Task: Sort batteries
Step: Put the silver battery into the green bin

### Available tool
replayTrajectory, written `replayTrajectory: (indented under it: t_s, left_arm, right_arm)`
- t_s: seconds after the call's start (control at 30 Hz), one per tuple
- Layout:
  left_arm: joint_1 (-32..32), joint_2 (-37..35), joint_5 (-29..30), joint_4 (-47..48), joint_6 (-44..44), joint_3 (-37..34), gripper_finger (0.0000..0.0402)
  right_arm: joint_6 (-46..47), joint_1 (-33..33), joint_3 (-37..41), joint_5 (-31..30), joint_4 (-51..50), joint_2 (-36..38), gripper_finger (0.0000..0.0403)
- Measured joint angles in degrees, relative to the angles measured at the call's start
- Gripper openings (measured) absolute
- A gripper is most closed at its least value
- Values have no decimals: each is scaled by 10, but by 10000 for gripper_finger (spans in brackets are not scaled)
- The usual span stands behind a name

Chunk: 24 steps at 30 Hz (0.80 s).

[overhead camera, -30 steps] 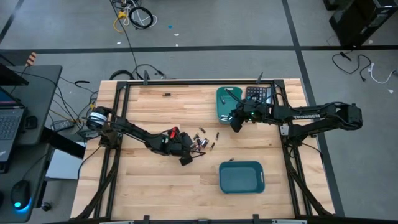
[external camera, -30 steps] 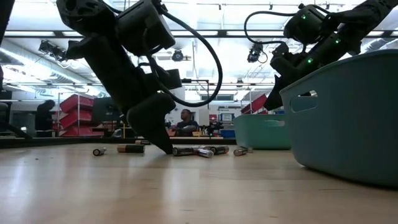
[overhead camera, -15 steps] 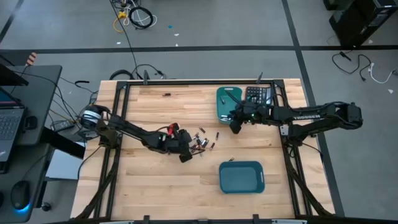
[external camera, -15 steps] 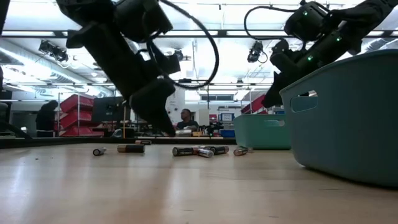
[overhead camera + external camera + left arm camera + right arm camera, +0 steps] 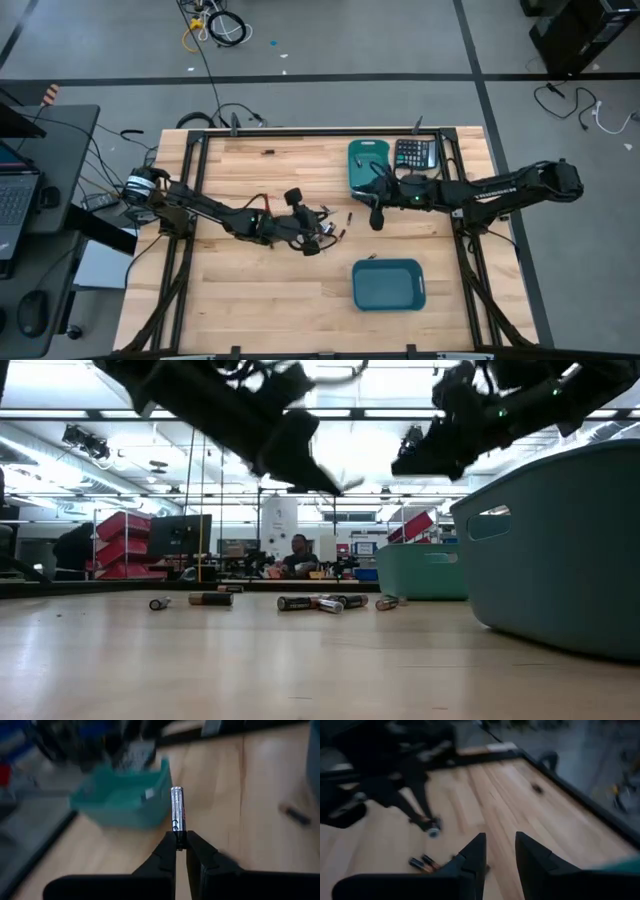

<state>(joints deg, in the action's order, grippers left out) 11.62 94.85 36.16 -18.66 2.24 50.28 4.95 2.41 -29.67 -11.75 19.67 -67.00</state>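
While the left gripper (image 5: 180,845) is raised off the counter (image 5: 250,300) near its middle, its fingers are pinched nearly together on the lower end of one silvery battery (image 5: 178,810), which stands upright out of the fingertips. Low view shows that gripper (image 5: 335,485) up in the air, well above the loose cells. Right gripper (image 5: 496,851) hangs over the counter just beside the far teal bin (image 5: 362,165), fingers parted a moderate gap with nothing between them, touching nothing. In the high view it sits at (image 5: 375,222), between the two bins. Loose batteries (image 5: 320,602) lie scattered on the counter near the middle, just beside the left gripper (image 5: 312,247) in the high view; a cluster shows at (image 5: 328,225), one more lies apart closer to the near teal bin (image 5: 388,285). Black calculator (image 5: 413,152) sits at the far edge, just beside the far bin. The far bin holds one cell; the near bin looks empty.
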Motion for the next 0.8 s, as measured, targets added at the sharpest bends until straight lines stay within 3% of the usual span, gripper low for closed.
replayTrajectory:
  t_s: [0.2, 0.47, 0.8]
  left_arm:
    - [0, 0, -1, -115, 108, 0, 14]
    - [-1, 0, -5, -169, 149, 0, 15]
    - [-8, 0, -84, -260, 190, 0, 15]
  right_arm:
    - [-79, -53, 0, 8, 67, 0, 91]
    - [-148, -95, 0, 9, 160, 0, 92]
    - [-191, -115, 0, 9, 199, 0, 106]
